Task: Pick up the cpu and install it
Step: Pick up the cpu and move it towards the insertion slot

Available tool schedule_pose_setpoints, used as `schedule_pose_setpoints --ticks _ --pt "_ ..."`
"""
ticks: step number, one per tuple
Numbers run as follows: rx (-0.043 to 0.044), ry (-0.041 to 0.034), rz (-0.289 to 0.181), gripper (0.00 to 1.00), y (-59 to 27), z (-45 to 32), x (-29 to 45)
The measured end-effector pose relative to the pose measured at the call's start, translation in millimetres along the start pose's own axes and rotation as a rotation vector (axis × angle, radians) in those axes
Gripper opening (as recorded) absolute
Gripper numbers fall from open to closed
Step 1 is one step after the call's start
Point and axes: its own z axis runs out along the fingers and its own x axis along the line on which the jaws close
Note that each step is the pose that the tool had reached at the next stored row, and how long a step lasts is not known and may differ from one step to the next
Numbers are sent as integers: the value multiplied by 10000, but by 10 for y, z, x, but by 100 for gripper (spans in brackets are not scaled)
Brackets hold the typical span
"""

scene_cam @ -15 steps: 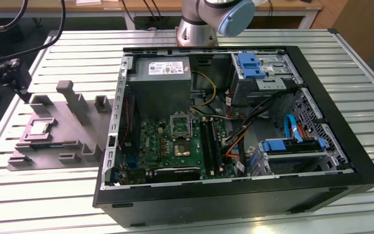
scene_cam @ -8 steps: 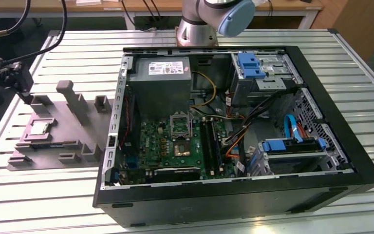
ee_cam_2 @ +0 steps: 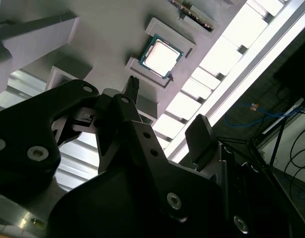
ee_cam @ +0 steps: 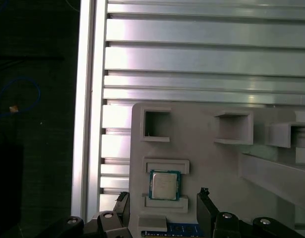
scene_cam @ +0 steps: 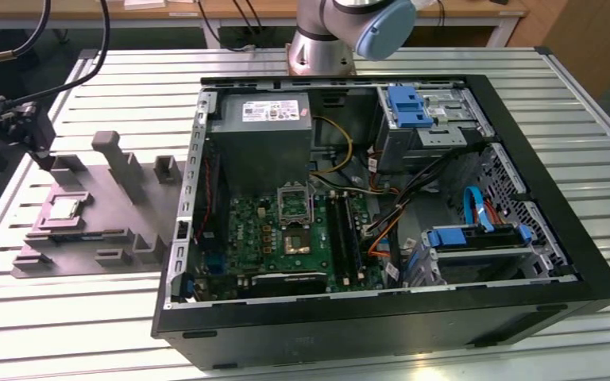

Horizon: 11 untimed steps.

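First wrist view: looks straight down on the cpu (ee_cam: 165,185), seated flat in a pocket of the grey fixture plate (ee_cam: 212,168), well apart from the computer case (scene_cam: 390,325). Hangs above it with gripper (ee_cam: 163,194) spread wide and empty. Best to centre, descend square, and pinch opposite edges clear of the pocket lips (ee_cam: 167,165). Plenty of room overhead, but tall posts (scene_cam: 123,163) stand nearby and the table rail (ee_cam: 88,124) runs close beside.

The exterior view looks down from high over the desk (scene_cam: 61,317) and open computer case (scene_cam: 390,325). Both wrist views face the grey tray (ee_cam_2: 102,34) (ee_cam: 212,168) from close, sharing the cpu (ee_cam_2: 162,55) (ee_cam: 164,185).
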Motion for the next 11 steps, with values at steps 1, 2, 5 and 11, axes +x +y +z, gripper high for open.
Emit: schedule_pose_setpoints --ticks 1,2,5,11 --pt "0 0 0 65 0 0 0" --pt "0 0 0 65 0 0 0" --pt "0 0 0 65 0 0 0" --pt "-1 -2 -9 65 -1 19 0"
